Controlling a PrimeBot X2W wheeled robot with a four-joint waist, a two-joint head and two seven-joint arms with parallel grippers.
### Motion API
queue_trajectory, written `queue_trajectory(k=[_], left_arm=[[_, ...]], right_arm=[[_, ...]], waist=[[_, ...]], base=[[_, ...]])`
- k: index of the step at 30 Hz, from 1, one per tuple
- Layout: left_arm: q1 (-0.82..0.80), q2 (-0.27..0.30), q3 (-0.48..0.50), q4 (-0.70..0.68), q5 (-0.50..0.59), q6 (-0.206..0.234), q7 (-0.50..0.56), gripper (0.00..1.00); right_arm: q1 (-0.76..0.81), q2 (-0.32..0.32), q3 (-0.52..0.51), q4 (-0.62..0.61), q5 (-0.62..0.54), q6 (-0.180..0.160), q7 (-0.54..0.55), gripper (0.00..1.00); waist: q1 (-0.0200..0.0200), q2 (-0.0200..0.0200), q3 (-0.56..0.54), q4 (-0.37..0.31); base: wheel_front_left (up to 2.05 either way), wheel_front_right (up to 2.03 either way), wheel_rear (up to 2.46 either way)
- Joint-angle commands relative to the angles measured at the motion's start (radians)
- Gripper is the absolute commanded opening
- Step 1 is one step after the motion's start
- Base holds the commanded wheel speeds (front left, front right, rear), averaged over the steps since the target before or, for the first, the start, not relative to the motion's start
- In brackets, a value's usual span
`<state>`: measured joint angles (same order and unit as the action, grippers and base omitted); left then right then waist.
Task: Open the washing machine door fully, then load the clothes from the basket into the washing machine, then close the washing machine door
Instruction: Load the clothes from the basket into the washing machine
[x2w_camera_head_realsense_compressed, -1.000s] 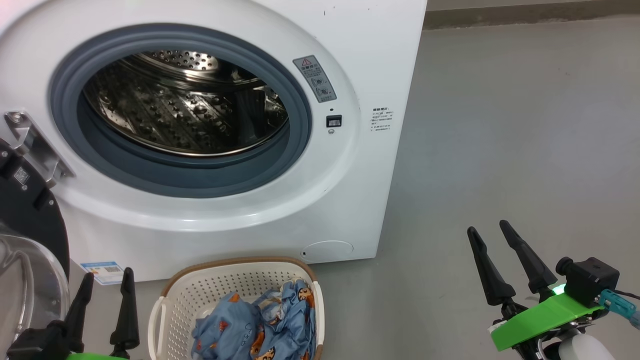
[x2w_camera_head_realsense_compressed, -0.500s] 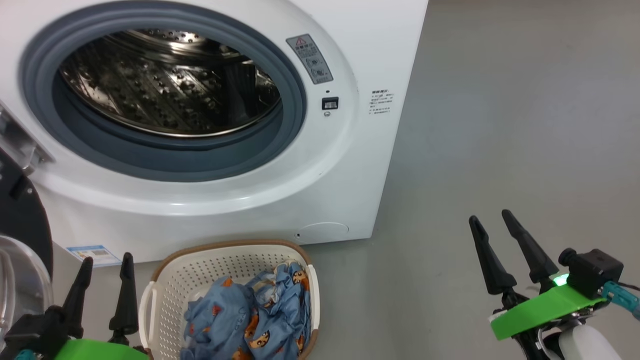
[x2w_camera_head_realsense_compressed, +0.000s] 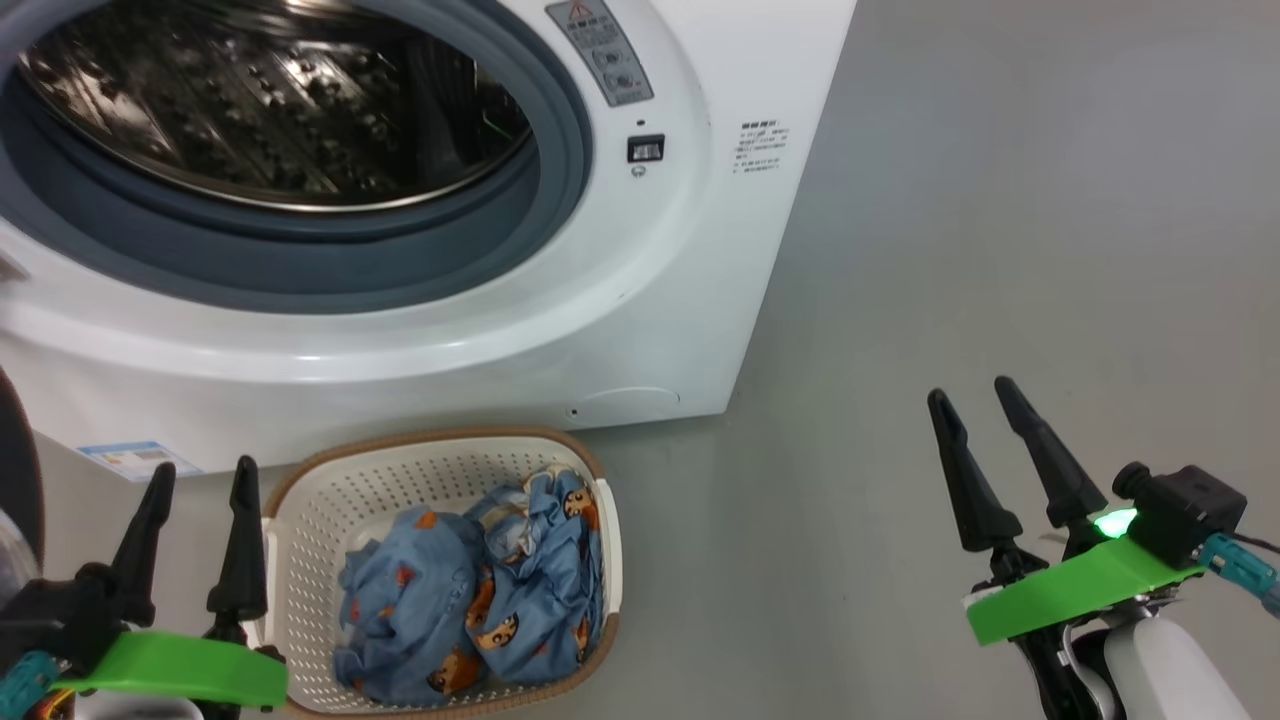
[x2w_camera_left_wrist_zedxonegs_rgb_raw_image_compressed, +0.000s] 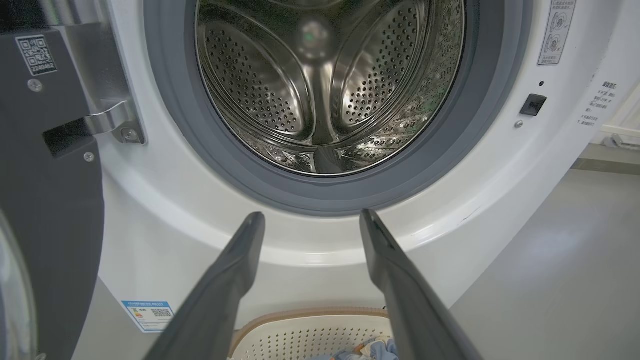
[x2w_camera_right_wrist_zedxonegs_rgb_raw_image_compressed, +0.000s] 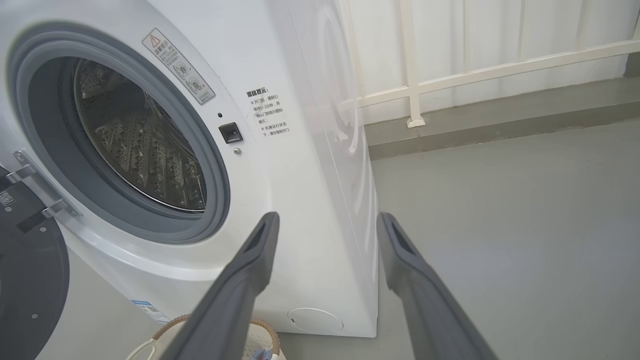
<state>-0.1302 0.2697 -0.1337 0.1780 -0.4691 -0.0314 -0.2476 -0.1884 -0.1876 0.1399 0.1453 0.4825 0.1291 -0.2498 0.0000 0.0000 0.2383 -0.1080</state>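
– Black at the far left edge, is it the washing machine door (x2w_camera_head_realsense_compressed: 14, 470)?
– Yes. It stands swung open on the left side of the washing machine (x2w_camera_head_realsense_compressed: 690, 250), on a metal hinge (x2w_camera_left_wrist_zedxonegs_rgb_raw_image_compressed: 112, 122). The left wrist view shows its dark inner face.
– What is next to it?
– The left gripper (x2w_camera_head_realsense_compressed: 204, 465), low at the left. Its two dark fingers point upward and are spread apart, with nothing between them.
– And where is the basket?
– The basket (x2w_camera_head_realsense_compressed: 430, 438) sits on the grey floor (x2w_camera_head_realsense_compressed: 1000, 200), just beside the left gripper on its right and directly in front of the machine. The clothes (x2w_camera_head_realsense_compressed: 470, 590) lie inside it in a crumpled heap, light blue with orange-brown bears.
– What about the machine itself?
– It is above the basket. Its round opening is uncovered, with a grey gasket (x2w_camera_head_realsense_compressed: 450, 265) around the perforated steel drum (x2w_camera_left_wrist_zedxonegs_rgb_raw_image_compressed: 320, 75). A small blue label (x2w_camera_head_realsense_compressed: 130, 457) is at the lower left corner of the front.
– And at the right?
– The right gripper (x2w_camera_head_realsense_compressed: 970, 390) is over bare floor, well apart from the basket and from the machine. Its fingers are also parted and grasp nothing.
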Motion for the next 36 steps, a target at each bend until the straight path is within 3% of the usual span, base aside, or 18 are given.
queue_trajectory(k=[1,21,36], left_arm=[[-0.038,0.031,0.032,-0.015,-0.002,-0.006,-0.001,1.0],[-0.165,0.039,0.0,0.126,-0.049,-0.058,0.011,1.0],[-0.333,0.04,-0.097,0.403,-0.104,-0.096,0.039,1.0]], right_arm=[[-0.024,-0.003,0.011,-0.03,-0.014,0.002,-0.012,1.0],[-0.096,0.035,0.003,-0.057,-0.034,0.002,-0.012,1.0],[-0.152,0.057,0.004,-0.075,-0.04,0.002,-0.012,1.0]], waist=[[0.0,0.0,0.034,-0.009],[0.0,0.0,0.222,-0.04],[0.0,0.0,0.367,-0.063]], base=[[0.0,0.0,0.0],[0.0,0.0,0.0],[0.0,0.0,0.0]])
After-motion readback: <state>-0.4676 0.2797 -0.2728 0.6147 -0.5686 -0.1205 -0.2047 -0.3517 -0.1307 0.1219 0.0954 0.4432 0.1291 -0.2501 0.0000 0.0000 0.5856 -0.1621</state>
